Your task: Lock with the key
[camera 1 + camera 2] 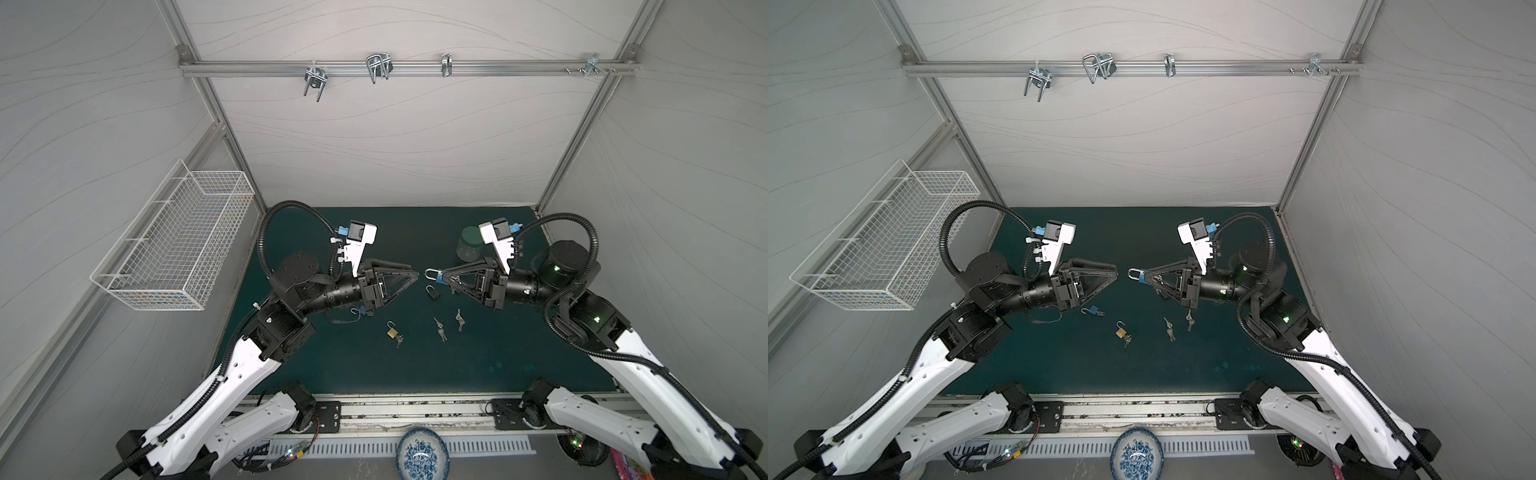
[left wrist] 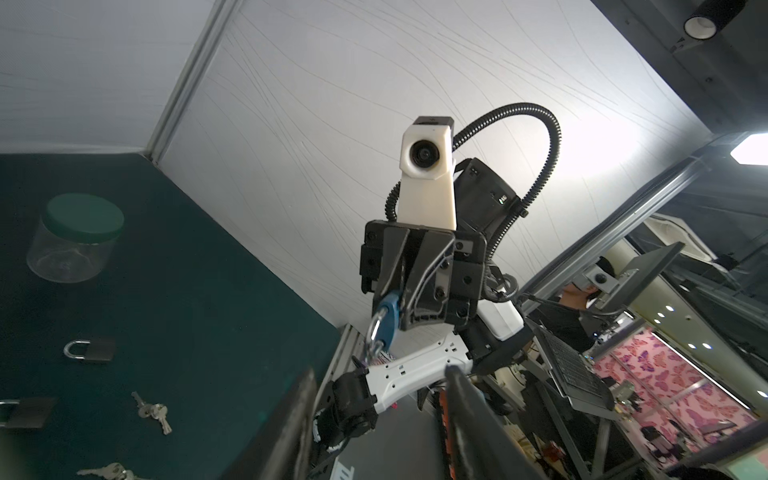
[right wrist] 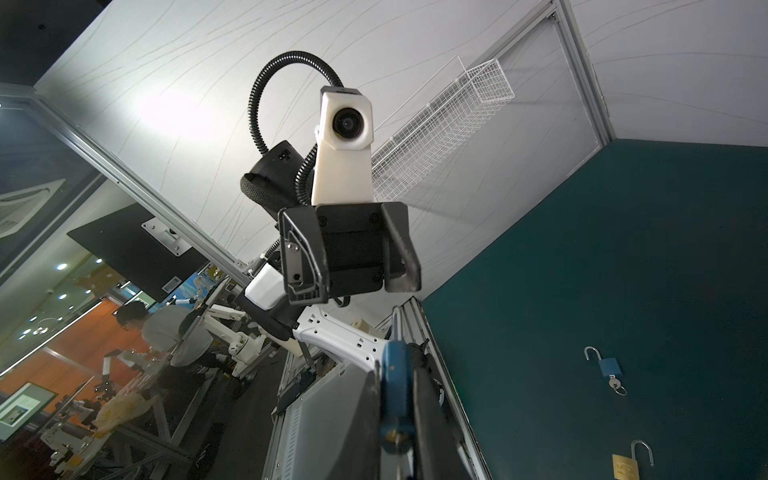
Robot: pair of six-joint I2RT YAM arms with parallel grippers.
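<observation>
Mat (image 1: 332, 374): padlocks (image 1: 391, 331), keys (image 1: 439, 328), jar (image 1: 465, 251), maybe cord (image 1: 341, 321)

My arm links (image 1: 249, 370) are white shells dotted with small holes; my joints (image 1: 301, 270) are black and round, with screws in the caps. Ribbed black cable conduit (image 1: 291, 204) loops behind each wrist. White camera housings (image 1: 360, 245) carry blue plugs (image 1: 343, 230). My left gripper (image 1: 414, 274) and right gripper (image 1: 445, 277) have black, triangular, open-framed fingers (image 1: 390, 264). Green lights (image 1: 552, 269) glow on my right arm.

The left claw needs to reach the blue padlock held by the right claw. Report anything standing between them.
Nothing visible does. The open left claw faces the blue padlock clamped in the right claw across open air; the dark padlock lies on the mat below that gap.
</observation>
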